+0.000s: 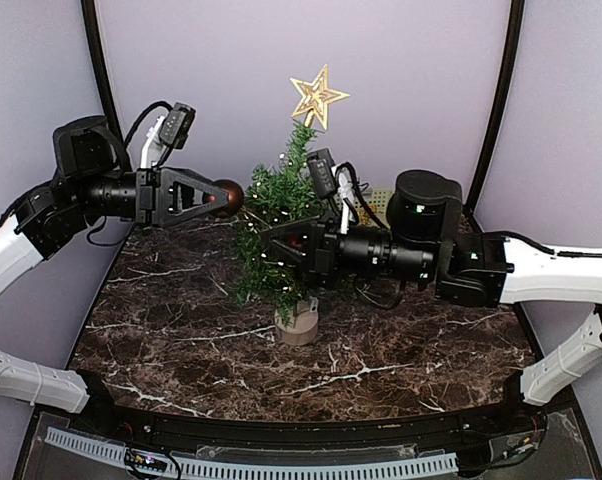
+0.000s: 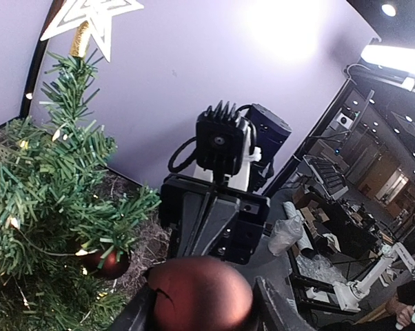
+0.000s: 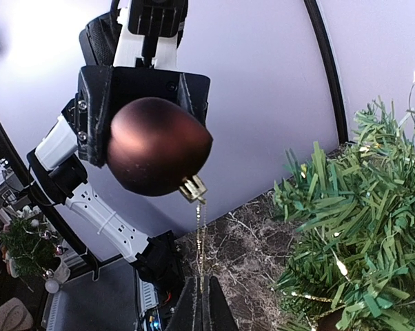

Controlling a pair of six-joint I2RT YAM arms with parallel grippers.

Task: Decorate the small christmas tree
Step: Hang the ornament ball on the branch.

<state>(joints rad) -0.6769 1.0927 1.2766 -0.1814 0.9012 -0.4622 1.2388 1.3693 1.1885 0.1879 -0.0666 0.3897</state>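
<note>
The small christmas tree (image 1: 281, 225) stands mid-table in a tan stump base (image 1: 298, 322), with a gold star (image 1: 319, 97) on top. My left gripper (image 1: 224, 197) is half open around a dark red bauble (image 1: 229, 196) and holds it in the air just left of the tree. In the left wrist view the bauble (image 2: 199, 293) sits between the fingers. In the right wrist view the bauble (image 3: 159, 146) hangs above my right gripper (image 3: 205, 289), which is shut on its gold hanging loop (image 3: 202, 238). In the top view my right gripper (image 1: 266, 241) is in front of the branches.
Another red bauble (image 2: 105, 263) hangs on a lower branch of the tree (image 2: 49, 200), which carries small warm lights. A mesh basket (image 1: 379, 197) stands behind the tree at the back. Purple walls close in the dark marble table (image 1: 181, 340).
</note>
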